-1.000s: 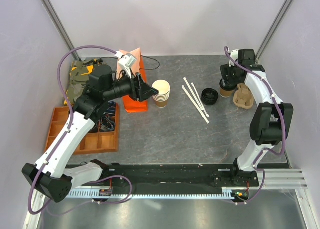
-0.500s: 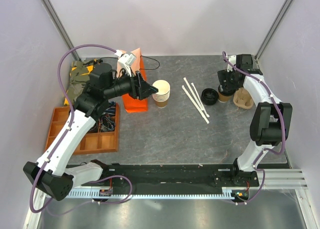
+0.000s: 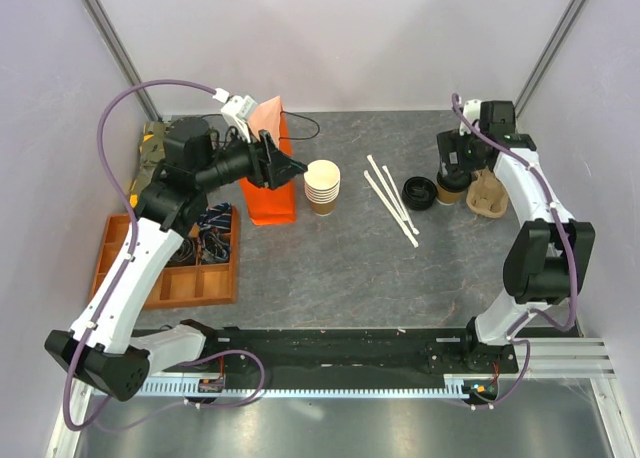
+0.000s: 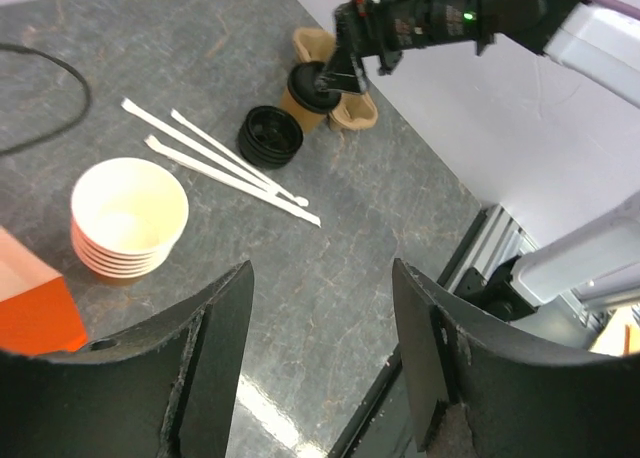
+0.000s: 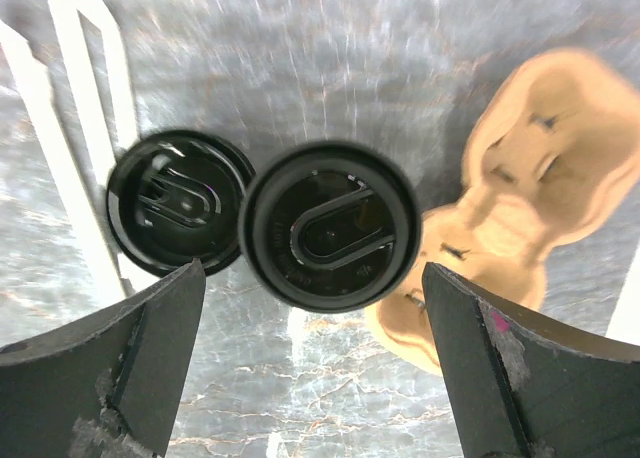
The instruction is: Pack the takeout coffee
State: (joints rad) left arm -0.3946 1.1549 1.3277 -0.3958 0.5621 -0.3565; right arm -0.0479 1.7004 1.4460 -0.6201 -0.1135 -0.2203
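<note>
Counter: grey, stone-look, mottled, matte.

Tray: orange-brown wood, rectangular, split into compartments, at the counter's left edge. Dark tangled bits lie in its far compartments.

Bag: orange paper, upright, flat-sided with a folded top, far left of the counter's middle.

Left end effector: black fingers, scuffed white at the edges. It is raised by the top of the bag, with the jaws apart and nothing between them.

Right end effector: above the coffee, spread wide. One finger is on each side of the lid with clear gaps, so it grips nothing.

Cup stack: tan paper, white inside, lidless and nested, just right of the bag.

Carrier: tan moulded pulp, lumpy, near the counter's right edge.

Stirrers: three thin white sticks, roughly parallel, in the far middle of the counter.

Coffee: a tan cup with a round, glossy black lid. It stands upright toward the far right corner, between the loose lid and the carrier and just beside both. The lid has raised oval relief, and any lettering is too blurred to read.

Loose lid: black plastic, round, lying flat on the counter.
</note>
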